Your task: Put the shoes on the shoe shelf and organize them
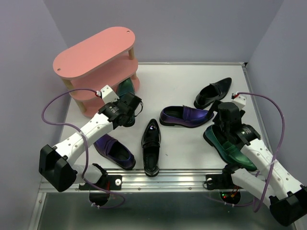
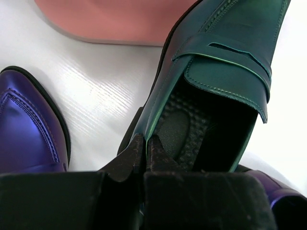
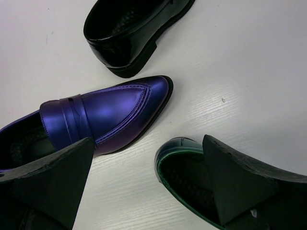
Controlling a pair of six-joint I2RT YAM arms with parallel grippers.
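Note:
The pink shoe shelf (image 1: 94, 53) stands at the back left; its bottom board shows in the left wrist view (image 2: 115, 21). My left gripper (image 1: 130, 104) is shut on the side wall of a green loafer (image 2: 225, 62) at its heel opening, with the toe pointing at the shelf's bottom board (image 1: 125, 86). My right gripper (image 3: 146, 163) is open and empty, hovering over the heel of a second green loafer (image 3: 184, 179) at the right (image 1: 229, 147), with one finger (image 3: 53, 177) over a purple loafer (image 3: 105, 112).
A purple loafer (image 1: 187, 116) and a black shoe (image 1: 212, 92) lie at the middle right. Another black shoe (image 1: 151, 146) and a purple loafer (image 1: 114, 152) lie near the front. Grey walls close in the table on three sides.

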